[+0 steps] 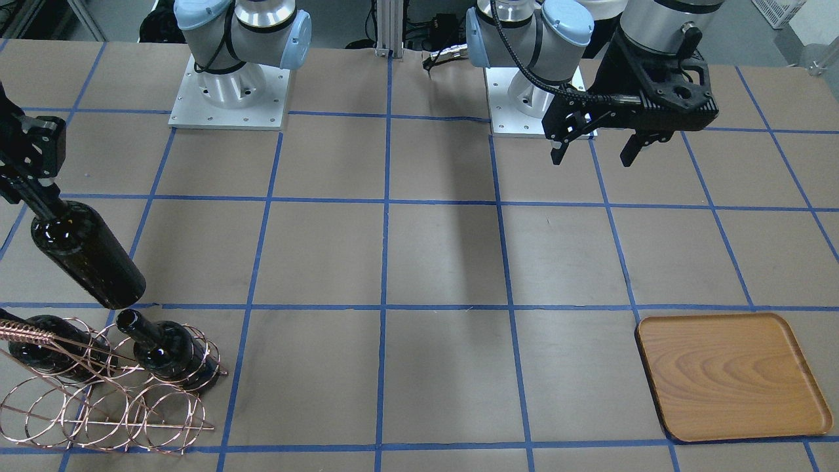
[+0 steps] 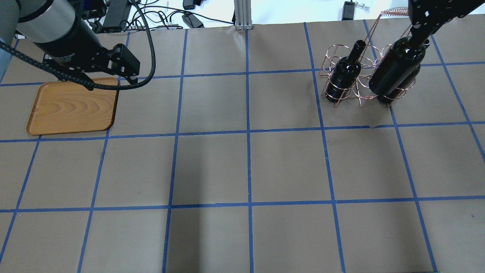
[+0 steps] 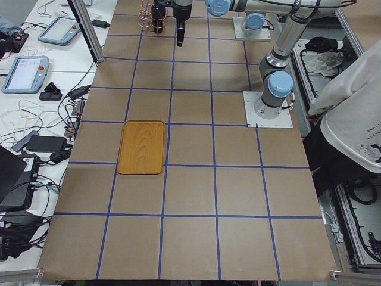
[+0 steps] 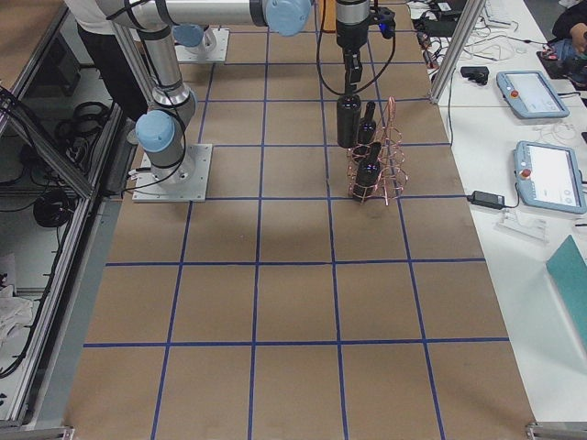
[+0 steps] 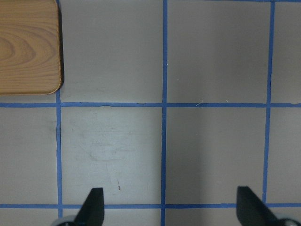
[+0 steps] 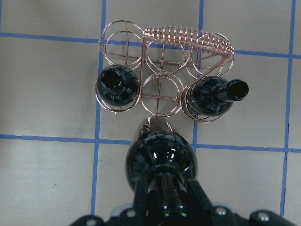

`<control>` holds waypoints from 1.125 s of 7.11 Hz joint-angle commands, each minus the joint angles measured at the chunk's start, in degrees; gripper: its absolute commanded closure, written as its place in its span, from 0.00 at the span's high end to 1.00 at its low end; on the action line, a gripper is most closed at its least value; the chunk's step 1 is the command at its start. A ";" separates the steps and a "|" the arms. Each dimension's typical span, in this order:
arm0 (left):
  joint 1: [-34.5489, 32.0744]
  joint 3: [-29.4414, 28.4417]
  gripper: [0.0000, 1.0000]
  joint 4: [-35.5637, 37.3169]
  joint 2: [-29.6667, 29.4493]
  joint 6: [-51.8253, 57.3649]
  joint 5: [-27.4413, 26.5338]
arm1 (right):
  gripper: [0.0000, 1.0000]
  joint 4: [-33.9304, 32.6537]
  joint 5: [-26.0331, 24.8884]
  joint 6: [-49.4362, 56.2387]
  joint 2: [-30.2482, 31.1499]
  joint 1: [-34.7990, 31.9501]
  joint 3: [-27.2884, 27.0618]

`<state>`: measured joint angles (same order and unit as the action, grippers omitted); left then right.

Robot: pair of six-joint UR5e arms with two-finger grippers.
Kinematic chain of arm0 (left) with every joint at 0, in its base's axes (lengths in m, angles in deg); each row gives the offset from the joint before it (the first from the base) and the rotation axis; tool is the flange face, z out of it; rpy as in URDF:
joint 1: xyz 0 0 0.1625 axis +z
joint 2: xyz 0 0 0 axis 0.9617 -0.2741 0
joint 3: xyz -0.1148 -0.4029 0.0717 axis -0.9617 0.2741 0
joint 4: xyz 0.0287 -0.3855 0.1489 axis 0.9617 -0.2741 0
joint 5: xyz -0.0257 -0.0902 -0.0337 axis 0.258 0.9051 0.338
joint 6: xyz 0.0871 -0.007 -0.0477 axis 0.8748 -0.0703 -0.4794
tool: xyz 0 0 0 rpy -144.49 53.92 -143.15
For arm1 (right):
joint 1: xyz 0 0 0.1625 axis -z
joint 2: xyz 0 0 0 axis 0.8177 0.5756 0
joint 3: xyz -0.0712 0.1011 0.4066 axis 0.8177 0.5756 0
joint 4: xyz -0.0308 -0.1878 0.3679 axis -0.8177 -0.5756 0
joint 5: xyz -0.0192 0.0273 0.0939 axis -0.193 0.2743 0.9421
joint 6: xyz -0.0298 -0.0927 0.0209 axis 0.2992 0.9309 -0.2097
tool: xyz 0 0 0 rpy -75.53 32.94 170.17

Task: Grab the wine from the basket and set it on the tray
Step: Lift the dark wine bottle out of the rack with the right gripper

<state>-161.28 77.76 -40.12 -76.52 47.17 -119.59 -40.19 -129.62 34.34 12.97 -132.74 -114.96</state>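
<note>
Table: brown paper, blue tape grid.
Wine: held off the table, just beside the basket.
Right gripper: clamped on the wine's neck.
Left gripper: fingers apart, well apart from the basket.
Tray: well apart from the basket.

Table is plain tan-brown with a bright blue grid of tape lines all over. Tray is warm orange-brown wood with darker swirly grain. The held bottle is glossy black, same as the pair of bottles in the basket, which is shiny copper-pink wire. Both the left end effector and right end effector are black; arms are silver with pale blue caps.
</note>
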 commanded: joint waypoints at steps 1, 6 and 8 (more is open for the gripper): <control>0.09 0.00 1.00 -0.10 0.36 0.09 -0.16 | 0.00 2.52 2.14 -6.36 0.43 -1.12 -0.16; 2.54 -0.52 1.00 0.43 0.80 0.27 -0.68 | 0.00 -0.18 3.12 -36.67 -3.68 -22.53 -0.78; 5.00 -0.53 1.00 0.52 0.98 4.88 -1.21 | 0.00 -3.43 2.85 -44.35 -6.41 -30.54 -1.22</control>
<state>-157.70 77.28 -39.64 -75.66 48.72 -120.66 -41.76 -126.63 -4.93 8.25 -158.20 -115.91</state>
